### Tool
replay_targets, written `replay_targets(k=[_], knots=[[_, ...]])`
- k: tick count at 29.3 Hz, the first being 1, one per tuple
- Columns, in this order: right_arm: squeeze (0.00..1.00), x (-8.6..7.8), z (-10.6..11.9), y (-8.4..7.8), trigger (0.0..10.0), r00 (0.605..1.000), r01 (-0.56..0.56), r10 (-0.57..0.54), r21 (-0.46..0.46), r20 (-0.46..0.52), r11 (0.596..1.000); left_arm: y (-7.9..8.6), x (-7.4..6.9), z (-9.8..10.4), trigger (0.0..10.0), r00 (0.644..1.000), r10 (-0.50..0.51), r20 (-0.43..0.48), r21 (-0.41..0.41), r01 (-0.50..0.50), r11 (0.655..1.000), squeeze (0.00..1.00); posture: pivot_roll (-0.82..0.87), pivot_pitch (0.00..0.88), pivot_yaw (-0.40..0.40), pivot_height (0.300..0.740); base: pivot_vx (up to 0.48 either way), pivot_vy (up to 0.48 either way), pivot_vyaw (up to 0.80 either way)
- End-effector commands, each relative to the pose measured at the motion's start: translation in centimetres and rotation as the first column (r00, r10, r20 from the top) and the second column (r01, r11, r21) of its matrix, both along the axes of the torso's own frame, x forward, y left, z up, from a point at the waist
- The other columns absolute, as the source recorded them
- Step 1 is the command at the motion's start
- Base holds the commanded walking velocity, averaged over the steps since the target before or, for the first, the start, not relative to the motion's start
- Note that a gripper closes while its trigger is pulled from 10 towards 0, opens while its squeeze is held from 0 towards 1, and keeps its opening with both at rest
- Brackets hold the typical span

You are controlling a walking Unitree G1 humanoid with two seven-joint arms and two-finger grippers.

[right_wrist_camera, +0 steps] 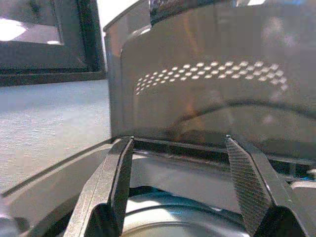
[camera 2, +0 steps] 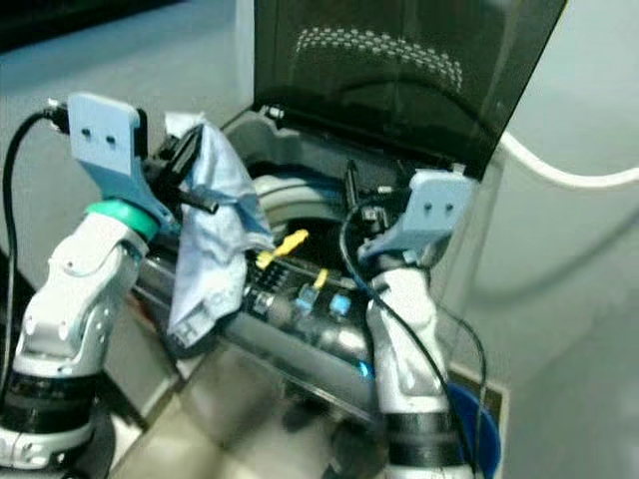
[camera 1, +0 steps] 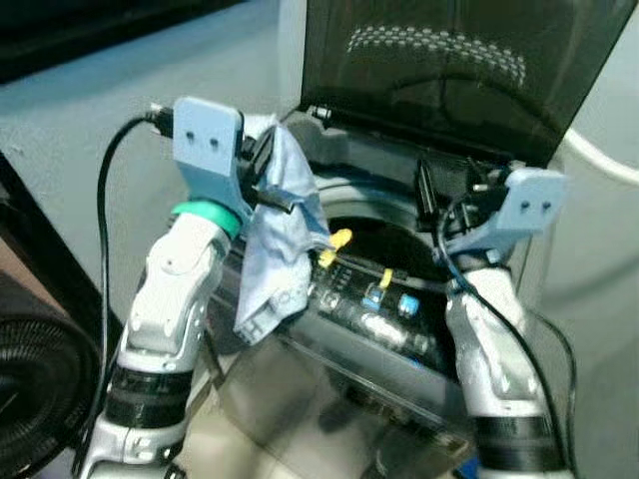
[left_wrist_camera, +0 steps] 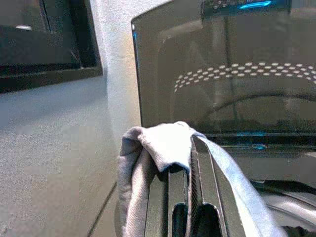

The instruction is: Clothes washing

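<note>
Setting: pale grey wall (camera 1: pixel 60 130) behind a top-loading washing machine (camera 1: pixel 399 319), seen from the robot's head looking down.
Lid: the dark tinted lid (camera 1: pixel 439 70) stands raised at the back of the machine, with a curved band of pale dots on it.
Drum: the round opening (camera 2: pixel 290 195) lies below the lid; its grey rim shows between the two arms.
Control panel: a dark glossy strip (camera 1: pixel 374 314) along the front edge, carrying small yellow and blue markings (too blurred to read).
Left gripper: the left gripper (left_wrist_camera: pixel 190 163) is raised at the left edge of the machine, its black fingers (left_wrist_camera: pixel 205 187) pressed close together on a fold of the cloth.
Cloth: a light blue-grey cloth (camera 1: pixel 280 239) is draped over the left fingertips and hangs down across the machine's front left corner, its lower end reaching over the control panel; it is above the machine, not in the drum.
Right gripper: the right gripper (right_wrist_camera: pixel 177 177) is held over the right side of the opening, fingers (right_wrist_camera: pixel 247 182) spread wide with nothing between them, pointing toward the lid.
Hose: a white hose (camera 2: pixel 569 175) curves along the wall to the right of the lid.
Floor item: a blue round object (camera 2: pixel 479 424) sits low beside the machine's right side (partly hidden by the arm).
</note>
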State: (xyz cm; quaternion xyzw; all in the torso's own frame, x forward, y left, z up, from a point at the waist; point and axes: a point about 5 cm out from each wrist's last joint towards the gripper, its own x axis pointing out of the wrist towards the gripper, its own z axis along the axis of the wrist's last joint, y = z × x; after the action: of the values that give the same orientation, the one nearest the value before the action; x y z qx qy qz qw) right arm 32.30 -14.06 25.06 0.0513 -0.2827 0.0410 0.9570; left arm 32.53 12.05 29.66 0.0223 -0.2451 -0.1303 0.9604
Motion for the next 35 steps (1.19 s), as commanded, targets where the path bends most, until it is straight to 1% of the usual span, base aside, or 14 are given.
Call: replay_targets(k=[1,13,20,25,28,29,30,33,35], knots=[[0.0,0.2,-0.9,0.2,10.0,0.999,0.007,-0.007,-0.004,-0.051,1.0,0.1,0.0,-0.3,10.0,1.0,0.002,-0.014,0.003,-0.002,1.0,0.0,0.06,0.0,0.043,0.74,0.0,0.0,-0.8],[0.0,0.5,-1.2,-0.3,10.0,0.996,0.043,-0.043,-0.001,-0.078,0.999,0.0,0.1,-0.4,10.0,0.999,-0.006,-0.031,0.002,0.006,1.0,0.0,0.06,0.0,0.045,0.74,0.0,0.0,-0.76],[0.0,0.5,-1.3,-0.5,10.0,0.995,0.06,-0.06,-0.008,-0.082,0.998,-0.1,0.3,-0.7,10.0,0.999,-0.007,-0.043,0.002,0.007,1.0,0.0,0.05,0.0,0.045,0.74,0.0,0.0,0.0],[0.0,0.3,-0.9,-0.1,10.0,0.998,0.024,-0.024,-0.013,-0.055,1.0,0.0,0.3,-0.5,10.0,1.0,0.004,-0.029,0.007,-0.004,1.0,0.0,0.05,0.0,0.044,0.74,0.0,0.0,0.0],[0.0,-0.1,-0.3,0.7,10.0,0.999,-0.037,0.036,-0.028,-0.022,0.999,0.2,0.3,0.2,10.0,1.0,0.011,0.012,0.04,-0.012,0.999,0.0,0.05,0.0,0.038,0.74,0.0,0.0,0.0],[0.0,-0.1,-0.3,0.7,10.0,0.999,-0.037,0.036,-0.028,-0.022,0.999,0.2,0.3,0.2,10.0,1.0,0.011,0.012,0.04,-0.012,0.999,0.0,0.05,0.0,0.038,0.74,0.0,0.0,0.0],[0.0,-0.1,0.1,1.1,10.0,0.998,-0.061,0.061,-0.039,-0.004,0.997,0.5,0.6,0.9,10.0,0.999,0.003,0.036,0.045,-0.005,0.999,0.0,0.05,0.0,0.037,0.74,0.0,0.0,0.0],[0.0,-0.1,0.2,1.2,10.0,0.998,-0.066,0.066,-0.042,0.001,0.997,0.6,0.7,1.1,10.0,0.999,0.001,0.041,0.044,-0.002,0.999,0.0,0.05,0.0,0.037,0.74,0.0,0.0,0.0],[0.0,0.0,1.3,1.7,10.0,0.995,-0.09,0.092,-0.05,0.034,0.995,1.4,1.8,3.5,10.0,0.994,-0.009,0.109,0.068,0.002,0.998,0.0,0.06,0.0,0.026,0.74,0.0,0.0,0.0]])
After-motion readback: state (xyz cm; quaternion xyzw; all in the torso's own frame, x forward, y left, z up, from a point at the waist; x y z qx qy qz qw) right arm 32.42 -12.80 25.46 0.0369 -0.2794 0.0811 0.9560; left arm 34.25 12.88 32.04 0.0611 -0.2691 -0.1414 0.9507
